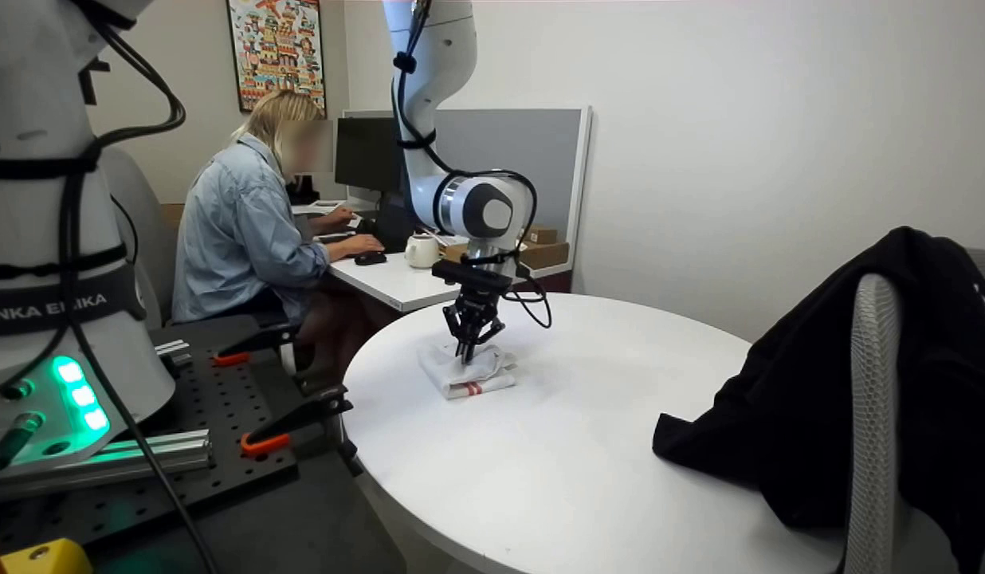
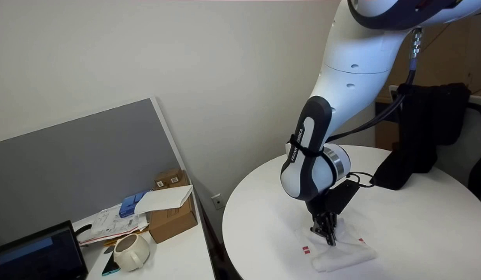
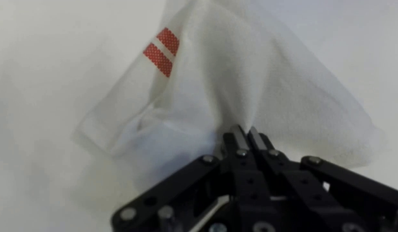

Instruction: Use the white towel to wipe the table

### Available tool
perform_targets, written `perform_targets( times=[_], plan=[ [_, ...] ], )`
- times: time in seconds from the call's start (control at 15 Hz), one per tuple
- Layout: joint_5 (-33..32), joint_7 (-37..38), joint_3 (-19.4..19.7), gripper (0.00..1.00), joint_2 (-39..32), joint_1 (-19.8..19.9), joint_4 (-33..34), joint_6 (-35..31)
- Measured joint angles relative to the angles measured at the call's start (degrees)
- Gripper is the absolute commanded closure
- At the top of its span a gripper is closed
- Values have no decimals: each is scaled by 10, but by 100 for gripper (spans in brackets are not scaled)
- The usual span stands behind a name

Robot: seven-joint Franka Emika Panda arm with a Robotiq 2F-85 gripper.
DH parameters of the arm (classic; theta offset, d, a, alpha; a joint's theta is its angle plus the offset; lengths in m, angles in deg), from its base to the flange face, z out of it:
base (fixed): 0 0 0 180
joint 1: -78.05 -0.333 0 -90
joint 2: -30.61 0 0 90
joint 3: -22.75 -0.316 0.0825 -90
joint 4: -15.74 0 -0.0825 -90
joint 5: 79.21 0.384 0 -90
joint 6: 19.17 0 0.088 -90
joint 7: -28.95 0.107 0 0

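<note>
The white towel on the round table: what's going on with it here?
A white jointed robot arm is handling a white cloth towel with red stripes. Its black two-fingered end effector is closed on a fold, while the rest lies rumpled on the round white table. Whether it is sliding can't be told from these pictures. A person in a light blue shirt sits at a white desk.

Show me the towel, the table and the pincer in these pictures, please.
Towel [image 3: 231, 77]: wrist view, middle of the cloth.
Table [image 1: 588, 422]: in an exterior view, its white top.
Pincer [image 3: 246, 131]: wrist view, midway between its fingertips.
</note>
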Motion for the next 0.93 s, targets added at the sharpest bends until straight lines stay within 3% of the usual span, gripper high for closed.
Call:
perform_targets(
  times=[0.27, 0.87, 0.93],
  plan=[
    [-11, -9, 3, 99, 18, -14, -46, 0],
    [-51, 9, 139, 99, 48, 18, -63, 0],
    [-52, 12, 148, 71, 51, 24, -63, 0]
  ],
)
